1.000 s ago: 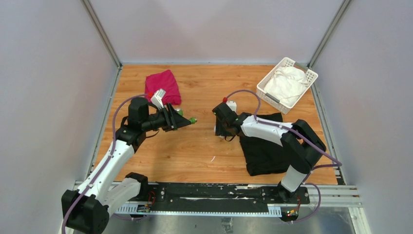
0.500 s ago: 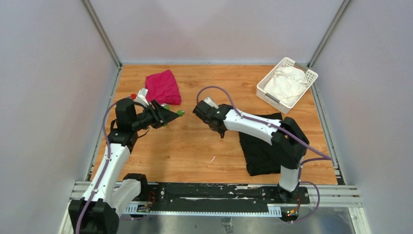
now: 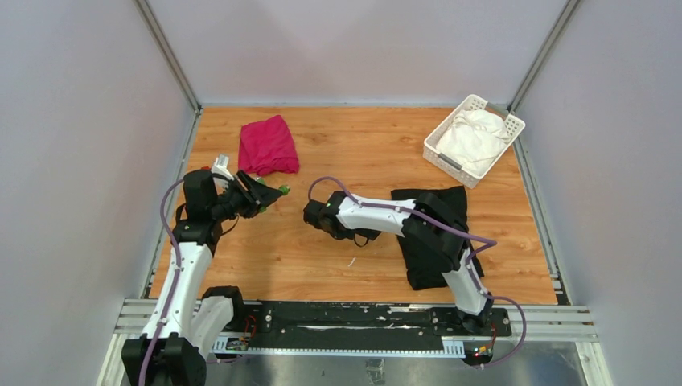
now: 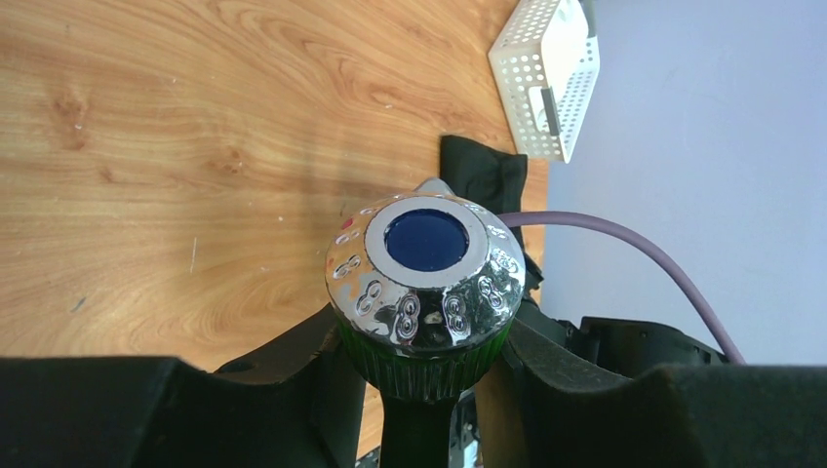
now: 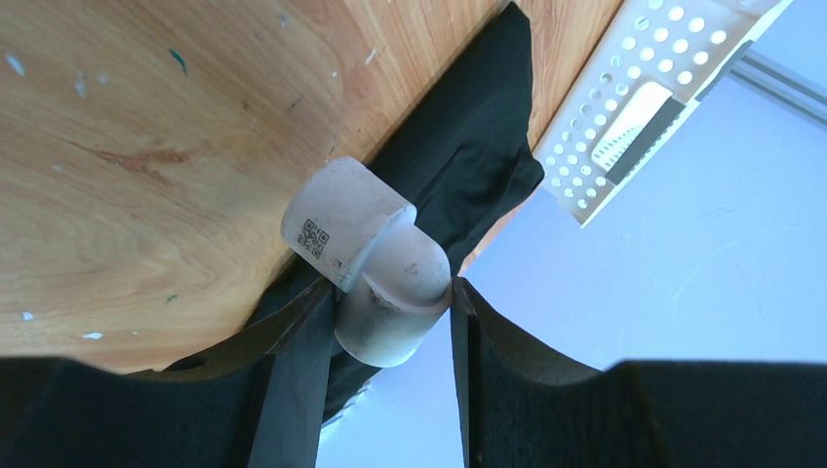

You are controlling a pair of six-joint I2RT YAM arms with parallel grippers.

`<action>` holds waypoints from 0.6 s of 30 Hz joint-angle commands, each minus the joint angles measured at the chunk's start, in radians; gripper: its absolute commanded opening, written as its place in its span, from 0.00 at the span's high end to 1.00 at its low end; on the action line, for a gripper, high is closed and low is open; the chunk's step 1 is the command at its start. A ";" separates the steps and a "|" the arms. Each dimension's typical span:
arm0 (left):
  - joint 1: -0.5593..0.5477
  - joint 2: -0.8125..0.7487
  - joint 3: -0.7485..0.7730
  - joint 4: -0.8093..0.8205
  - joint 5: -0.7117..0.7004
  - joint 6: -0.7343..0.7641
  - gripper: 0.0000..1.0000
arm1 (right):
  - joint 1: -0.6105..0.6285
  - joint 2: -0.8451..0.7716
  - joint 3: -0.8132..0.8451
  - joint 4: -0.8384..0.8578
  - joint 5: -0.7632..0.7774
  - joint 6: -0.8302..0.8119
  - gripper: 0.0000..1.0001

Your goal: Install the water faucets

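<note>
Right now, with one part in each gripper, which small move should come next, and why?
Probably lower the right gripper a little and set its part down on the table to grip it anew. The right one is shut on the white pipe fitting, the left one on the green tap, but the top view shows bare table between them, so nothing can join yet.

top view: we look down from high behind the near edge onto the whole wooden table (image 3: pixel 354 153), far off. left wrist cam: we sit very close behind the green tap (image 4: pixel 426 292), facing across the boards toward the white basket (image 4: pixel 531 58) and black cloth (image 4: pixel 483 180). right wrist cam: we sit close behind the white fitting (image 5: pixel 375 263), view rolled, facing that same basket and cloth. all three views share those two.
</note>
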 commanded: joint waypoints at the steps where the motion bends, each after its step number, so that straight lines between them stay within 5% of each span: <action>1: 0.005 -0.013 -0.020 0.000 0.000 -0.003 1.00 | 0.038 0.043 0.042 -0.032 0.036 0.010 1.00; 8: 0.005 -0.013 -0.025 0.008 0.013 -0.005 1.00 | 0.071 0.091 0.048 -0.002 0.031 0.048 1.00; 18: 0.005 -0.012 -0.041 0.024 0.032 -0.018 1.00 | 0.102 0.056 0.024 0.068 -0.042 0.062 0.67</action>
